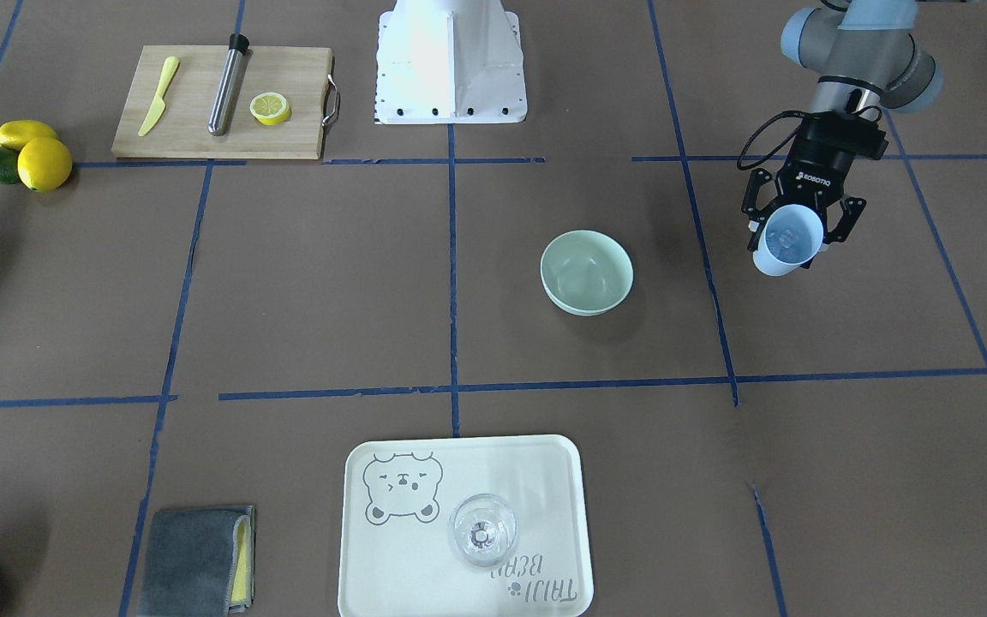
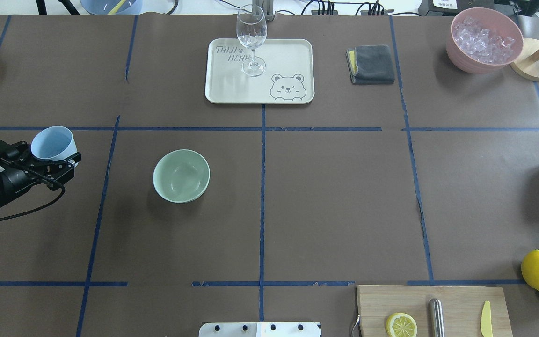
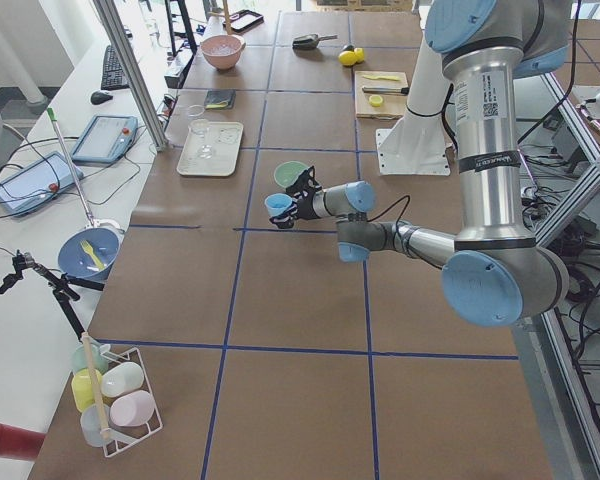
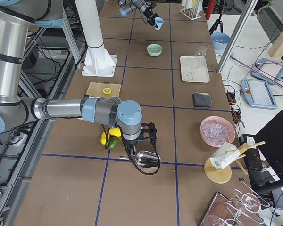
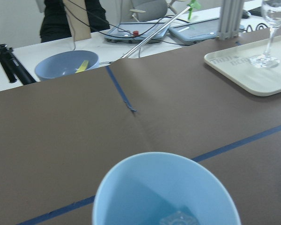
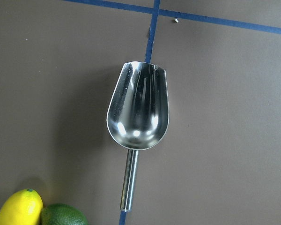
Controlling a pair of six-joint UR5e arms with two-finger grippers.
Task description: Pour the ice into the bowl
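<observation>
Nearest to the robot's base, the right claw (image 4: 140,140) hangs above a metal scoop (image 6: 138,110) that lies on the table (image 2: 325,210), close to a lemon (image 6: 18,208) and a lime (image 6: 63,215). Its fingers are apart. Further out, the left claw (image 1: 793,231) is closed around a light blue cup (image 1: 774,260), and the ice (image 5: 178,218) lies at the bottom of this cup. The mint-green bowl (image 2: 181,175) stands upright on the table near the cup, not touching it. At the far edge, a wine glass (image 2: 251,40) stands on a cream tray (image 2: 293,51), and a pink bowl (image 2: 466,61) holds clear cubes (image 2: 484,37).
</observation>
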